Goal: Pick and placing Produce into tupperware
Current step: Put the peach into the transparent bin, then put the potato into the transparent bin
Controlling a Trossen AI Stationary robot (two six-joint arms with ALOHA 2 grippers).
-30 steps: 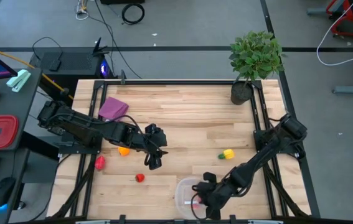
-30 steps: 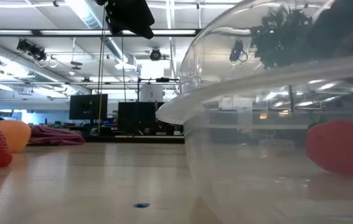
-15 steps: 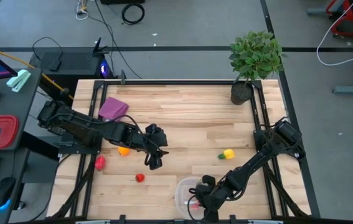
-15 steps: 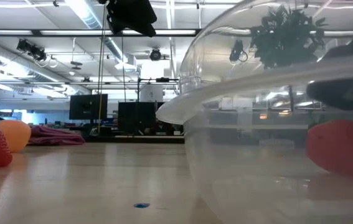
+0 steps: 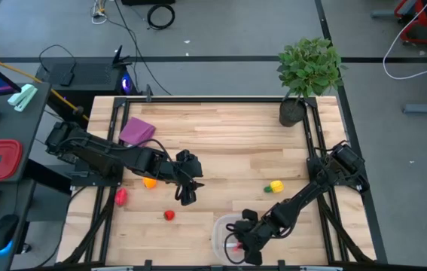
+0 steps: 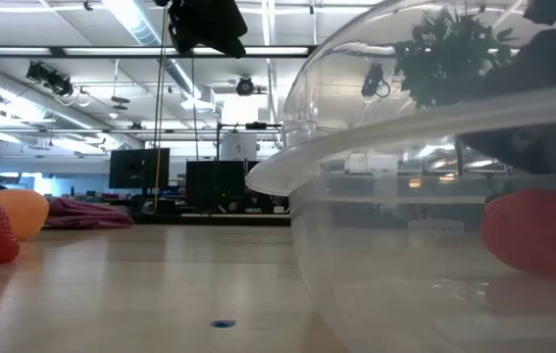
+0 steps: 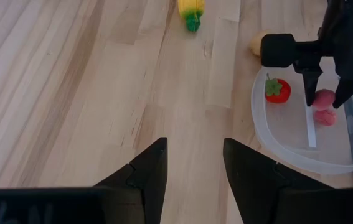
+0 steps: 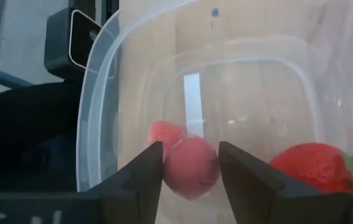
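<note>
On the far left of the desk point(image 5: 221, 135), a red strawberry point(image 5: 120, 197) is seen near the edge, with an orange fruit point(image 5: 150, 182) just inboard of it and a purple cloth point(image 5: 136, 131) further back. The left tool point(image 5: 185, 197) is held above the boards near the middle, nothing between its fingers point(image 7: 148, 177) — they are spread apart, and bare wood is seen through the gap. A small red piece with a green top point(image 5: 169, 215) lies just beside it, toward the front edge.

Moving right, the clear tub point(image 5: 227, 235) sits at the front edge of the desk, and here the action is found: the right tool point(image 5: 242, 242) is lowered inside it. From its wrist camera a pink piece point(image 8: 190, 166) is seen released between the two fingers point(image 8: 140, 174), in the tub, with another reddish piece point(image 8: 165, 133) just behind it and a strawberry point(image 8: 316, 165) already lying at the wall. So the placing step is judged to be in hand — the piece is in the tub and has been let go.

What is called for next: the right tool to be lifted straight up so the tub rim point(image 7: 288, 152) is not caught and dragged.

Further right a yellow piece with a green tip point(image 5: 276, 186) waits on the open boards, and a potted plant point(image 5: 309, 71) stands at the back corner. Five pieces are counted outside the tub, so the task is judged well short of done.
</note>
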